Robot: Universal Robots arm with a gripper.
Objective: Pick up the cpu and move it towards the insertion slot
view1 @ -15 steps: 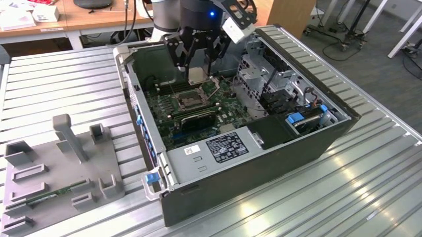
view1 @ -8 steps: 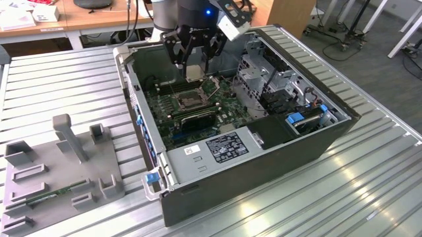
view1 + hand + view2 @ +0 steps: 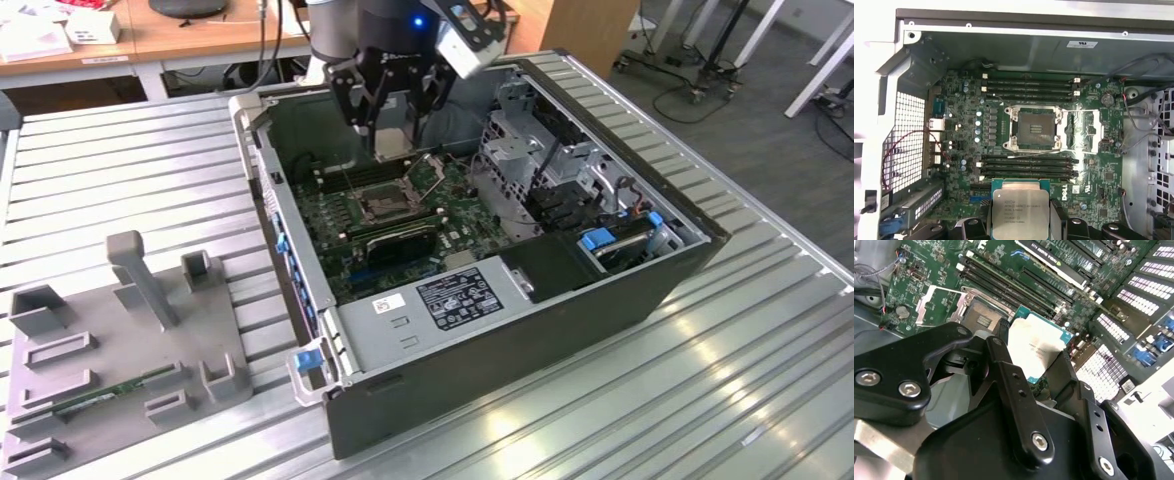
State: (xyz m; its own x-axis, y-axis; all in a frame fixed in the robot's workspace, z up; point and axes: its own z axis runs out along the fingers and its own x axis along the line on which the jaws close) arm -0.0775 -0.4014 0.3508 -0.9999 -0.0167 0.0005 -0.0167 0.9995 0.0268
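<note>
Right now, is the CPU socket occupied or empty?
Empty. In the first wrist view the insertion slot shows its bare dark centre, frame open, while the cpu sits apart, held in the gripper jaws.

— Where does the cpu point(image 3: 1019, 214) sit?
— Between the gripper's point(image 3: 1036, 357) fingers, above the motherboard point(image 3: 964, 200) inside the computer case point(image 3: 641, 290) — apart from the insertion slot point(image 3: 1033, 128), with memory slots point(image 3: 1026, 167) lying between them.

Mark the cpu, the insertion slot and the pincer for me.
cpu point(image 3: 1020, 214), first wrist view, middle of its silvery top.
insertion slot point(image 3: 1032, 129), first wrist view, dark centre inside the metal frame.
pincer point(image 3: 1035, 357), second wrist view, midway between fingertips.
</note>
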